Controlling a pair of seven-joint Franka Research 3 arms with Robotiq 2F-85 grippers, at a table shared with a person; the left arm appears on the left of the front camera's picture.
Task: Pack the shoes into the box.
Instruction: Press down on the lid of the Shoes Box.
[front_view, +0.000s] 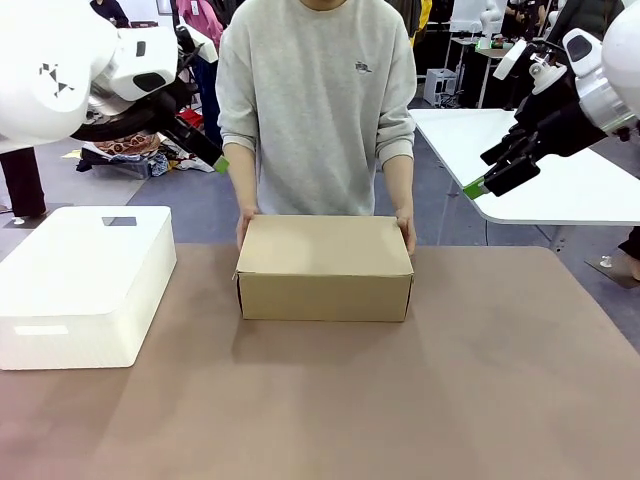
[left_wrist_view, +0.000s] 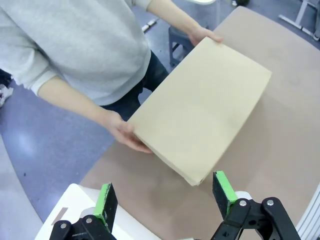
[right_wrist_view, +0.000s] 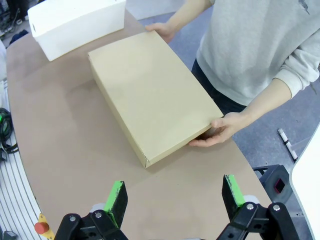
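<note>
The brown cardboard box (front_view: 325, 266) sits shut at the far middle of the table, and the person's hands (front_view: 246, 224) hold its two far corners. The shoes are hidden. My left gripper (front_view: 215, 160) hangs high at the left, open and empty, well above the table. In the left wrist view the box (left_wrist_view: 202, 107) lies beyond the open gripper (left_wrist_view: 165, 197). My right gripper (front_view: 478, 187) is raised at the right, also open and empty. From the right wrist, the box (right_wrist_view: 150, 95) lies ahead of the spread fingers (right_wrist_view: 118, 200), with a hand (right_wrist_view: 220, 131) on its corner.
A white plastic box (front_view: 80, 285) stands at the table's left side. The person in a grey sweatshirt (front_view: 315, 100) stands at the far edge. A white table (front_view: 560, 180) lies off to the right. Brown tabletop (front_view: 400, 400) spreads in front of the box.
</note>
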